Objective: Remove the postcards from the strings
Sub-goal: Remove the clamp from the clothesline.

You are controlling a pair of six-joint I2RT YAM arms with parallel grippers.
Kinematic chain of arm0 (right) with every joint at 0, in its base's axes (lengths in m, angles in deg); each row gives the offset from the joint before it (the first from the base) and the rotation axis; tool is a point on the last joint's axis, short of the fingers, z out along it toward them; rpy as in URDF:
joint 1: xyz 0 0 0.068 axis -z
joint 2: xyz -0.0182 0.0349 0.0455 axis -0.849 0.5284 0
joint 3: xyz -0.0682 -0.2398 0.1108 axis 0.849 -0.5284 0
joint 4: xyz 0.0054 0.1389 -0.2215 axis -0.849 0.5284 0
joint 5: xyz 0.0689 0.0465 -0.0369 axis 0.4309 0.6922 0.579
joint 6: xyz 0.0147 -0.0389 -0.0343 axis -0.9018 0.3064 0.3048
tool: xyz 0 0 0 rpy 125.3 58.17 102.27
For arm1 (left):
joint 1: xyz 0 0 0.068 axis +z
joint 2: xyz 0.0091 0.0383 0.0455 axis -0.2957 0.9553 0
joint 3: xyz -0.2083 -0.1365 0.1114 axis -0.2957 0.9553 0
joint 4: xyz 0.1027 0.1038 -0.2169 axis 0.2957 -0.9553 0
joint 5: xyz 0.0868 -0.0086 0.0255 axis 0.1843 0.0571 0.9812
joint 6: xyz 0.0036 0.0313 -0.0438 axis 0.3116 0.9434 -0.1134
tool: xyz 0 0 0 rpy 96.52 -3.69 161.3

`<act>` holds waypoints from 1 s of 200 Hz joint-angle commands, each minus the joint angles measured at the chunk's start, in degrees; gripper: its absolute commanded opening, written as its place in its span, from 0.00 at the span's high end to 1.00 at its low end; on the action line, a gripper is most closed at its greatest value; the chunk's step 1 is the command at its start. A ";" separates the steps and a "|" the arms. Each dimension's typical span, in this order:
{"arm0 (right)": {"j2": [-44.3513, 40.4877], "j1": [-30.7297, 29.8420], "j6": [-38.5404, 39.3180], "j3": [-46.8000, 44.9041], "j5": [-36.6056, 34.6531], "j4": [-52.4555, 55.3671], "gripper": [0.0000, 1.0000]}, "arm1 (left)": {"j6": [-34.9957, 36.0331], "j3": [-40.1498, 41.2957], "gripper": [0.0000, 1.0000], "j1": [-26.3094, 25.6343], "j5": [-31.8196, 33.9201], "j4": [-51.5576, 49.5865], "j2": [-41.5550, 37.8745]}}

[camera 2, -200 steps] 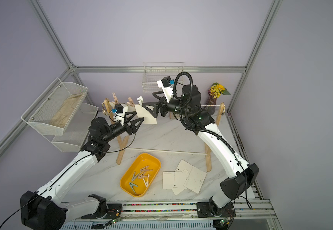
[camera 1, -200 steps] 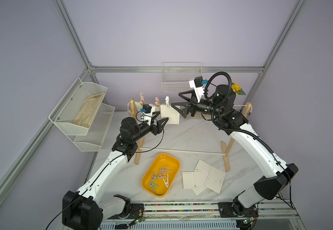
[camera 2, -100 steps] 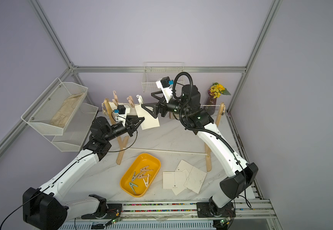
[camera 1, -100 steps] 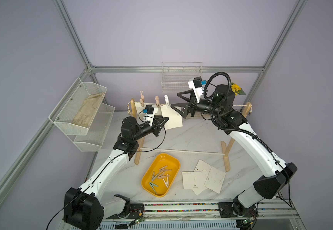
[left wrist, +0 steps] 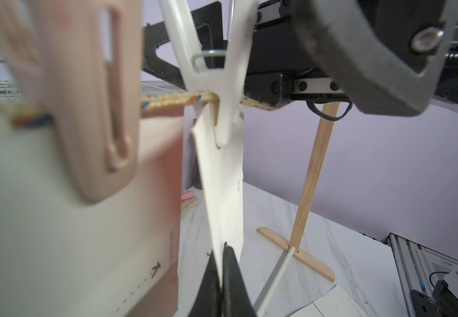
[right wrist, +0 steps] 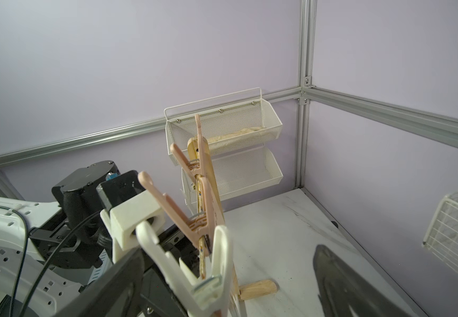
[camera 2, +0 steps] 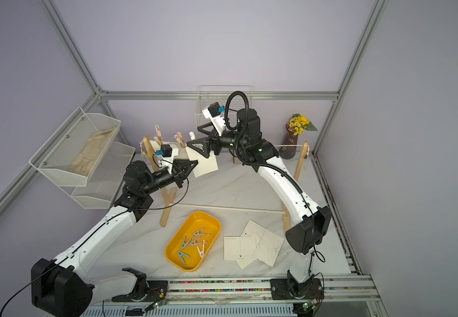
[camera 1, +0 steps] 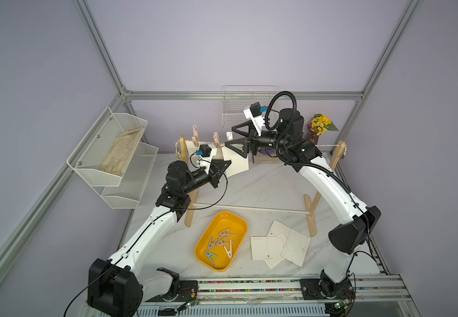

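Note:
A cream postcard [camera 1: 237,166] [camera 2: 208,167] hangs from the string [left wrist: 173,100], pinned by a white clothespin [left wrist: 223,82] [right wrist: 216,274]. My left gripper [left wrist: 222,274] [camera 1: 229,164] is shut on that postcard's left edge. My right gripper [right wrist: 222,288] [camera 1: 230,137] is open, with one finger on each side of the white clothespin's handles and a gap on both sides. Another postcard [left wrist: 57,233] hangs beside it under a pink clothespin [left wrist: 85,109]. In the right wrist view, two pink clothespins [right wrist: 184,219] sit further along the string [right wrist: 201,255].
Several loose postcards [camera 1: 277,244] lie on the marble table at front right. A yellow tray [camera 1: 203,247] holding several clothespins sits beside them. The rack's wooden posts [camera 1: 337,153] and white foot rod [camera 1: 249,208] cross the table. Wire baskets [camera 1: 112,153] hang on the left wall and a flower vase [camera 1: 319,129] stands at back right.
My left gripper has shut on the hanging postcard's left edge. My right gripper has shifted slightly left, around the white clothespin, and has stayed open.

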 commanded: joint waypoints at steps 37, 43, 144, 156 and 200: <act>1.24 0.20 1.35 2.37 7.99 1.85 0.32 | -1.95 -0.47 1.00 0.53 -0.25 3.22 -1.27; 0.86 0.20 1.13 1.79 8.17 1.03 0.35 | -1.87 -0.61 1.00 0.57 -0.16 3.07 -1.24; -1.69 0.20 -1.15 -0.99 7.78 -6.31 0.62 | -4.16 -1.07 1.00 0.62 -0.94 1.06 -0.90; -1.83 0.20 -1.49 -0.94 7.69 -7.03 0.66 | -4.34 -0.94 1.00 0.62 -1.28 0.95 -1.15; -1.77 0.20 -2.73 -0.09 7.06 -8.62 0.73 | -4.87 0.03 1.00 0.62 -2.13 0.58 -2.61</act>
